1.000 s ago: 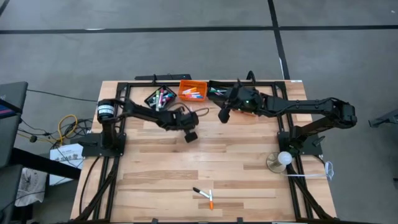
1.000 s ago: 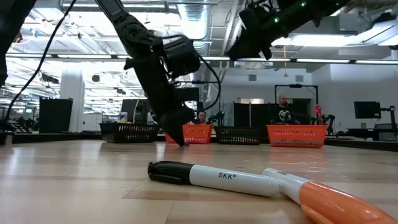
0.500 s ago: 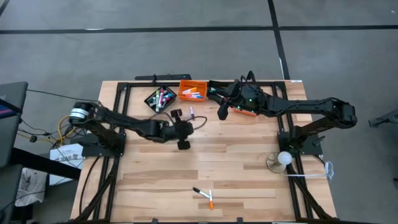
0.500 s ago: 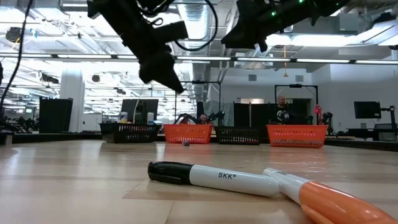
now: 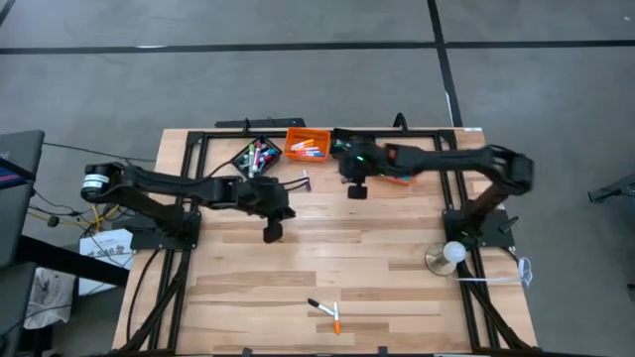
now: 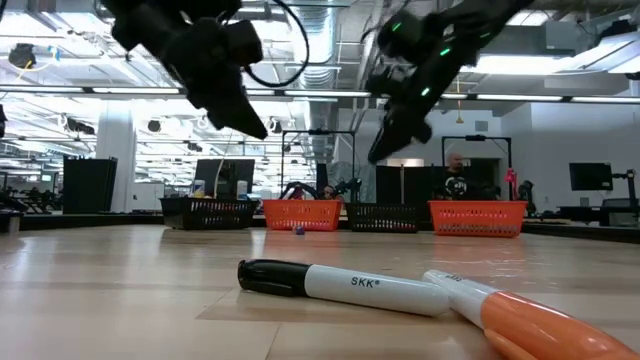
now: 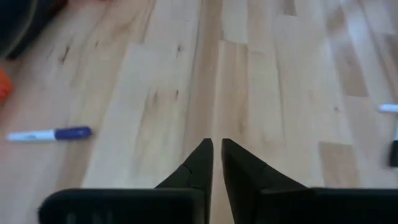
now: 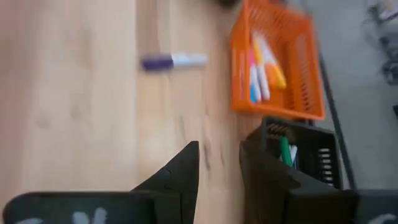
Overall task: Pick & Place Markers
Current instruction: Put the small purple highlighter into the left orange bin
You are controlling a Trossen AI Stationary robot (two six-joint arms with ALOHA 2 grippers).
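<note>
Right hand (image 5: 355, 189), fingers moderately apart and empty, hovering over the counter (image 5: 397, 258) just in front of the bins. A purple marker (image 5: 305, 180) lies flat on the bare wood at its 9 o'clock, near but apart. This looks like the next pick. To do it well, the hand should turn until its fingers straddle the barrel crosswise, come down at mid-length, and close only once both tips are level with the wood, so the marker does not roll away. The orange bin (image 5: 308, 145), at 12 o'clock from the marker, already holds several markers and seems the likely drop.

Left hand (image 5: 271, 234), at 7 o'clock from the marker, has its fingers drawn to a thin slit and holds nothing. Two more markers, a black-capped marker (image 5: 319, 305) and an orange marker (image 5: 337, 319), lie touching at the counter's 6 o'clock edge.

The right arm covers most of a further orange bin behind it. The contents of the black bin (image 5: 255, 156) cannot be counted.
</note>
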